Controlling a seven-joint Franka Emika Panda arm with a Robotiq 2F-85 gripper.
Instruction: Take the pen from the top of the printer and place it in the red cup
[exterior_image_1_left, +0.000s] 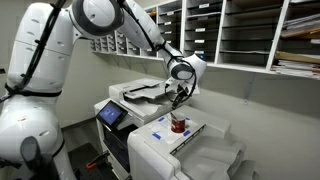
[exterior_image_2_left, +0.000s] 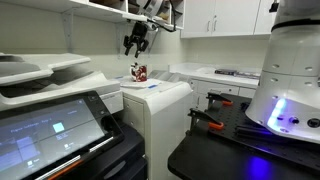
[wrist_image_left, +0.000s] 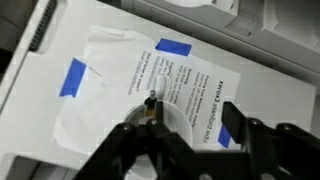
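White plastic makes the tabletop (wrist_image_left: 30, 120), the flat top of the machine beside the printer (exterior_image_1_left: 135, 95). A printed sheet (wrist_image_left: 190, 85) is fixed to it with blue tape (wrist_image_left: 74, 77). The red cup (exterior_image_1_left: 178, 124) stands upright on this top. Above the cup hangs the claw (exterior_image_1_left: 179, 97), its fingers spread apart, and the pen (wrist_image_left: 150, 103) stands in the cup. Shelves (exterior_image_1_left: 250, 35) stacked with paper line the wall in an exterior view, and white cabinets (exterior_image_2_left: 225, 18) hang at the back.
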